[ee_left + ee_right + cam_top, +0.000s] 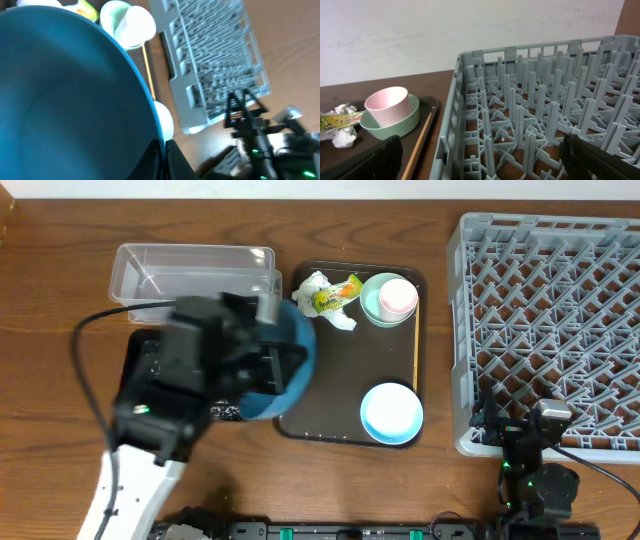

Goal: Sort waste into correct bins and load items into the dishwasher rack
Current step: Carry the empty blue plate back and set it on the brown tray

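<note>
My left gripper [163,159] is shut on the rim of the large dark blue plate [65,95]. It holds the plate [290,365] tilted above the gap between the black bin tray [143,363] and the brown serving tray [345,370]. On the brown tray lie crumpled tissue with a yellow-green scrap [325,295], a pink cup [398,295] inside the mint bowl [372,300], a light blue bowl [391,413] and a wooden stick [416,345]. My right gripper [487,160] stands open over the front left corner of the grey dishwasher rack [540,115], holding nothing.
A clear plastic tub [190,268] stands behind the black tray at the back left. The rack [550,330] fills the right side of the table. My left arm and its cable cover most of the black tray.
</note>
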Controlling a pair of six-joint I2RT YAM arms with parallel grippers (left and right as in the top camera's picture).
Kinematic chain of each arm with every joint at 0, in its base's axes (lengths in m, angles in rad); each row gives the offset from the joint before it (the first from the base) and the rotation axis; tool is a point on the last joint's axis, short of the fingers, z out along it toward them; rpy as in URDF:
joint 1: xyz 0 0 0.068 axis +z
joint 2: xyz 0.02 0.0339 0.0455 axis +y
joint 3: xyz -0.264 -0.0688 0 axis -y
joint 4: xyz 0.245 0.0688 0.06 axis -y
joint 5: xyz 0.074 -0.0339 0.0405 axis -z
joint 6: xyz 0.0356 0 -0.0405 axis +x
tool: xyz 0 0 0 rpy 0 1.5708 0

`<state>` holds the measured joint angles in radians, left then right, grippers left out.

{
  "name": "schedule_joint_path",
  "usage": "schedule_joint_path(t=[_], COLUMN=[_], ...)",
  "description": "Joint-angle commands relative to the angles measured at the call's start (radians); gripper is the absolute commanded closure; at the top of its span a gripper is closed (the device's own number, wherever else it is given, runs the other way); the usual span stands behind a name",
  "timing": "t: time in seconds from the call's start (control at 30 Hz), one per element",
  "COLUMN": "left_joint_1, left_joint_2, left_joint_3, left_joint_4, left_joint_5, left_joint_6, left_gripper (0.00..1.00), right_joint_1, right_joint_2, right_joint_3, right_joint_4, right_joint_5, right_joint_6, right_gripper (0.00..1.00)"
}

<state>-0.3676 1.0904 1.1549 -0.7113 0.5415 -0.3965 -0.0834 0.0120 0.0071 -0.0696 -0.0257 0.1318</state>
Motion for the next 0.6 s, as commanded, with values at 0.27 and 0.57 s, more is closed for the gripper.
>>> schedule_joint_path(t=[0.27,0.57], left_joint_1=[-0.34,-0.397], left_joint_2=[0.28,0.471], left_joint_3=[0.008,0.008], left_joint_4=[0.189,0.274], left_joint_5=[-0.613,-0.613], left_joint_6=[-0.055,-0.078], left_gripper=[0.94,0.94], right_joint_1=[0.025,0.025], right_joint_2=[-0.005,-0.005], right_joint_3=[-0.002,-0.002], right_joint_4=[-0.005,-0.005], right_joint_5=[0.007,0.007], right_joint_6=[-0.01,-0.01], right_gripper=[0.01,0.01])
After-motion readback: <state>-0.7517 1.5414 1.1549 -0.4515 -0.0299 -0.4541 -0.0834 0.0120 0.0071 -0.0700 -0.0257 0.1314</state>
